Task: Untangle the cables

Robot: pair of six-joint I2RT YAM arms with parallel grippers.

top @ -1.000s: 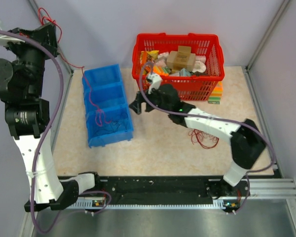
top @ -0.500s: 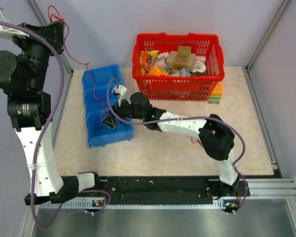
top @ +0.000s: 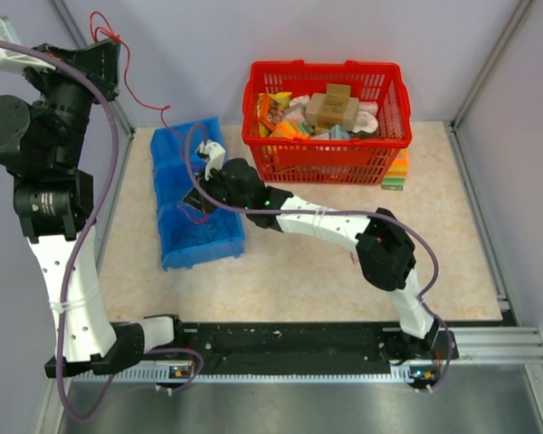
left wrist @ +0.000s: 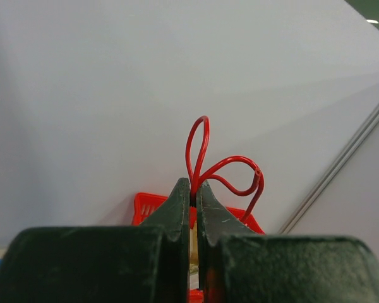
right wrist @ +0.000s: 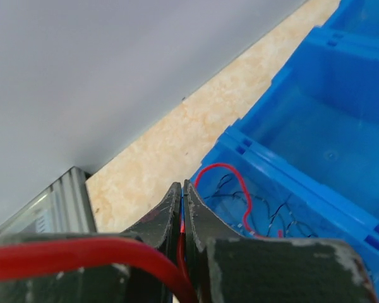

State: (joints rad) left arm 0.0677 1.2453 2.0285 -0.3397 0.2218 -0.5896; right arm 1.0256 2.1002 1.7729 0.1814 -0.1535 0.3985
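A thin red cable (top: 138,95) runs from my raised left gripper (top: 104,54) down into the blue bin (top: 219,136). That left gripper (left wrist: 194,189) is shut on the cable, and two red loops (left wrist: 199,148) stick out past its fingertips. My right gripper (top: 195,200) hangs over the bin's near compartment. In the right wrist view it (right wrist: 182,186) is shut with red cable pinched low between its jaws. A red loop (right wrist: 230,173) and several thin dark wires (right wrist: 271,211) lie in the compartment below.
A red basket (top: 326,158) full of packets stands at the back, with a small coloured stack (top: 396,172) to its right. The blue bin has three compartments in a row. The right arm stretches across the table's middle. Grey walls close in the left and right.
My right arm swung left from mid-table to over the blue bin, and its jaws went from open to shut. The left gripper shifted a little sideways, still holding the cable.
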